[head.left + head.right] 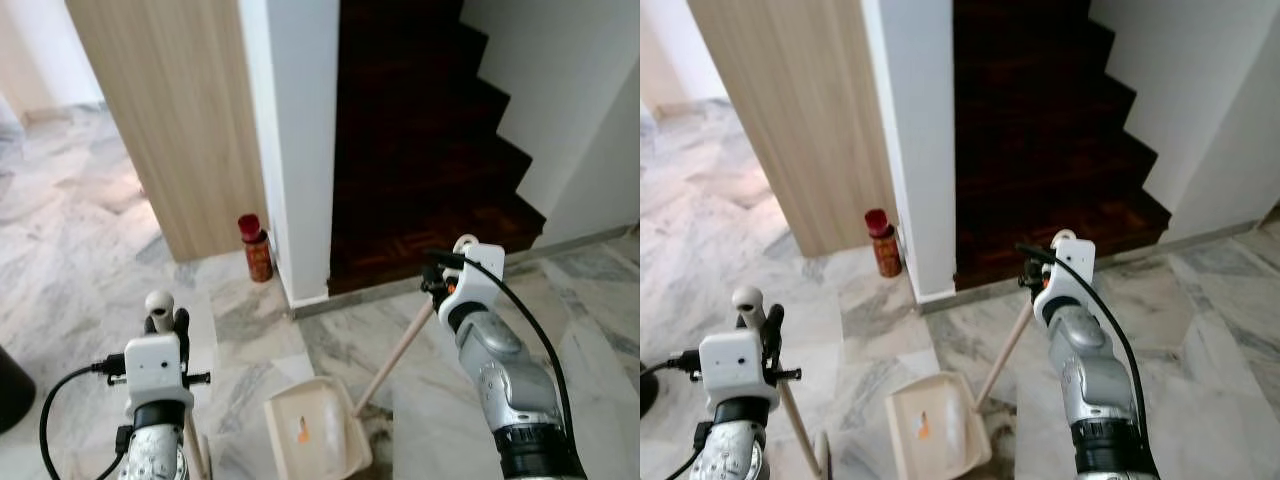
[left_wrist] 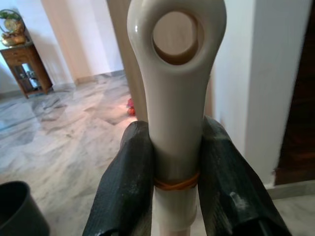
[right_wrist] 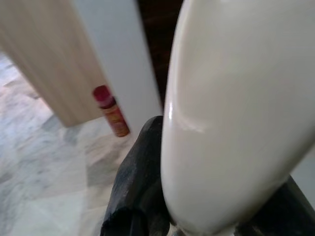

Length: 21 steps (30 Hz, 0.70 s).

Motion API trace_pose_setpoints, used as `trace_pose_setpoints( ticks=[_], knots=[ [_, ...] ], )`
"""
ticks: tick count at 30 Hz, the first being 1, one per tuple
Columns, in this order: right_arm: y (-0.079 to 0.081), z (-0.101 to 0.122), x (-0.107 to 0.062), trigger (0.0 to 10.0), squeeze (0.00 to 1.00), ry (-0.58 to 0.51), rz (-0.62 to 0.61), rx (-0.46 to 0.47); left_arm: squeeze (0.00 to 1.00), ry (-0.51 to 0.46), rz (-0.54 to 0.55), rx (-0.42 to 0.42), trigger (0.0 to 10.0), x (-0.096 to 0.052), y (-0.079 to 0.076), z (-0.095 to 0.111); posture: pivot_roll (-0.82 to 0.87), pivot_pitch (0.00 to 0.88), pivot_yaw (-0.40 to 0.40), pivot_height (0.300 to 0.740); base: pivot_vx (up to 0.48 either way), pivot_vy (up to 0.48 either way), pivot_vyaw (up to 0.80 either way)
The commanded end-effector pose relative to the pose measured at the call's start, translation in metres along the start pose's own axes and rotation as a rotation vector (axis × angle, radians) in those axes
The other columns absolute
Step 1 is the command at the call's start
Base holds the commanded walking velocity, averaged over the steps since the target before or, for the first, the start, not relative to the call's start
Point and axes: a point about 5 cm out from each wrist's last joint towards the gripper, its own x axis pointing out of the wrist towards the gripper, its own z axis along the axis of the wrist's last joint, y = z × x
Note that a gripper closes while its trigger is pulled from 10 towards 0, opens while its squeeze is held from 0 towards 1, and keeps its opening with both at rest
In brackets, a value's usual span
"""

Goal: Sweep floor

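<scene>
Presently both tools are in hand. The left gripper (image 2: 174, 167) clamps the broom handle (image 2: 175, 88); the right gripper (image 1: 445, 283) grips the dustpan handle (image 1: 398, 352), its dustpan (image 1: 312, 432) resting on the marble floor (image 1: 80, 250) near the white wall corner (image 1: 300, 150). Judged next: turn left toward the black bin.

A dustpan (image 1: 318, 432) sits on the floor (image 1: 90, 250) between the robot's two arms, its long handle (image 1: 396, 352) slanting up to the right gripper (image 1: 437, 282). The left gripper (image 2: 170, 187) clasps a broom handle (image 2: 174, 98) at left. Ahead, a spray can (image 1: 255, 247) stands at the foot of a wall (image 1: 295, 140), just left of its corner; a staircase (image 1: 420, 150) rises to the right, behind the dustpan.
</scene>
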Motion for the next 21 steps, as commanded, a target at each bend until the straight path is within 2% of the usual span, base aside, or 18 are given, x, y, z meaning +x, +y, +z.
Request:
trace_pose_setpoints(
  ticks=[1,3,21],
  knots=[
    [0.0065,0.0145,-0.0010,10.0,0.00,-0.069,0.038,0.020,0.00,-0.025,0.006,0.007,10.0,0.0011,0.0021,0.0054,-0.23,0.000,0.045,0.740,0.000,0.435,0.80],
    [0.0071,0.0138,-0.0008,10.0,0.00,-0.060,0.041,0.028,0.00,-0.023,0.006,0.005,10.0,0.0009,0.0018,0.0054,-0.23,0.000,0.045,0.740,0.000,0.431,0.61],
    [0.0082,0.0147,0.0009,10.0,0.00,-0.067,0.042,0.050,0.00,-0.023,0.002,0.004,10.0,0.0018,0.0012,0.0053,-0.23,0.000,0.048,0.740,0.000,0.417,0.00]
  ],
)
